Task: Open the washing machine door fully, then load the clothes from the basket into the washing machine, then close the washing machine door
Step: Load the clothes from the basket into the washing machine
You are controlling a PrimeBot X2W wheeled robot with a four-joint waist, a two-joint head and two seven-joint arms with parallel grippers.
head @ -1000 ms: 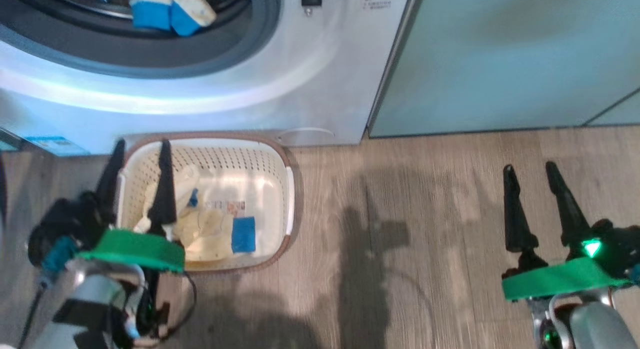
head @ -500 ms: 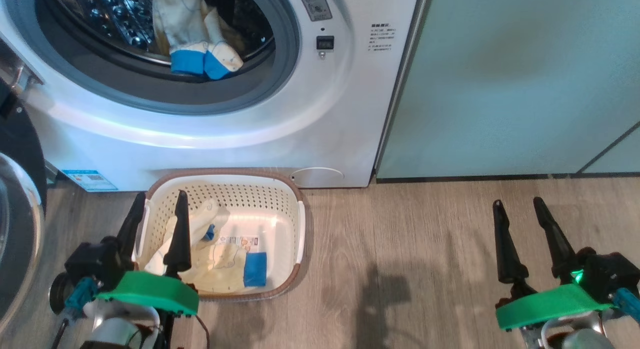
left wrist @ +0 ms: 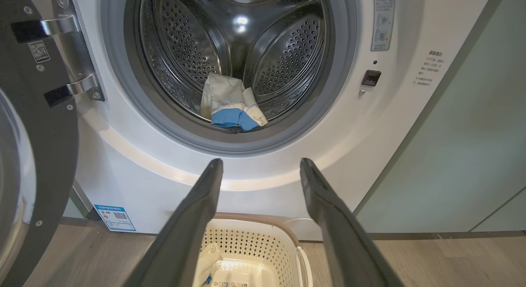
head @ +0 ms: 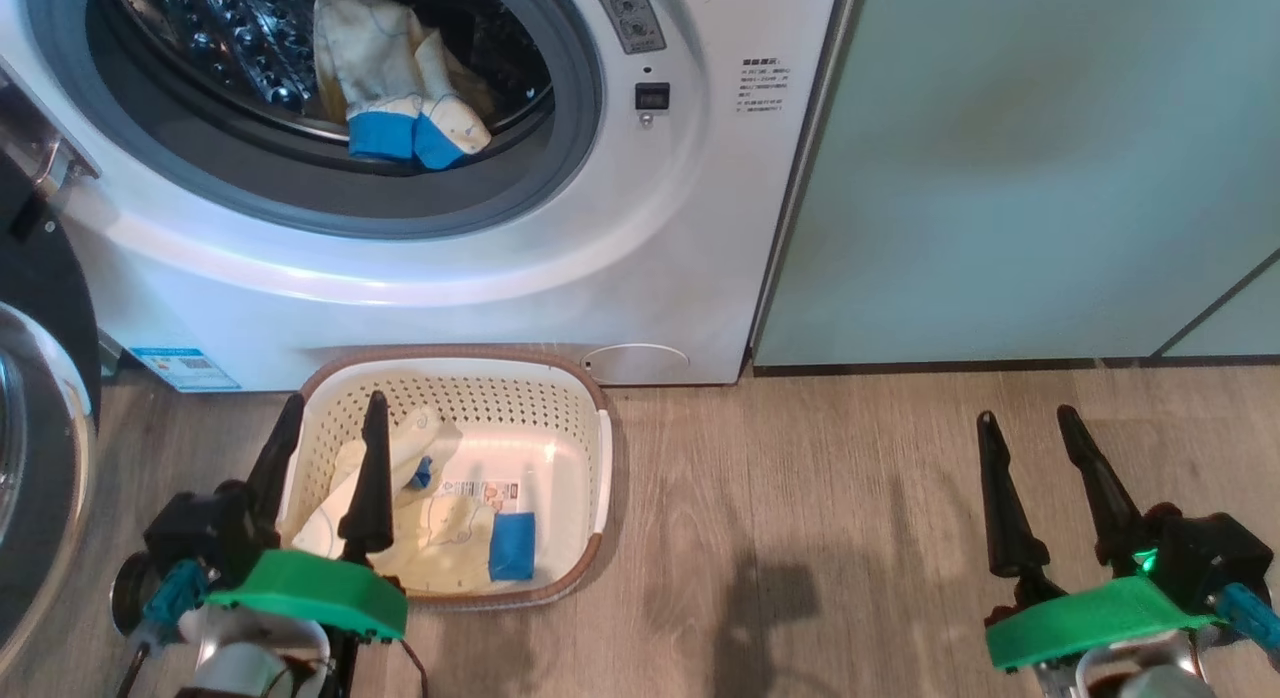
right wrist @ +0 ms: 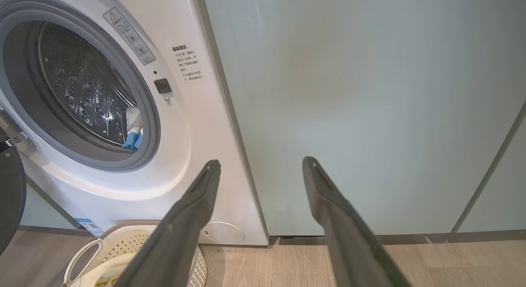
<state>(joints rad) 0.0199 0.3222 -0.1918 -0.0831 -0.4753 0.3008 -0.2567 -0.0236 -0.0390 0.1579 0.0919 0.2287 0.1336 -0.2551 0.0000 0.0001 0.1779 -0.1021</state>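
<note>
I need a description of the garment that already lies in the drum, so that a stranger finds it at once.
Start at the white washing machine beside the pale green cabinet. In its steel drum, near the front lip, lies one cream garment. Unlike the clothes in the basket on the floor, it lies alone and ends in two bright blue cuffs.

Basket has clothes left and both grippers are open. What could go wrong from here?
1. The clothes lie flat on the basket floor; the left gripper may snag the perforations or lift the basket too.
2. The garment in the drum sits by the gasket; the door could trap it on closing.
</note>
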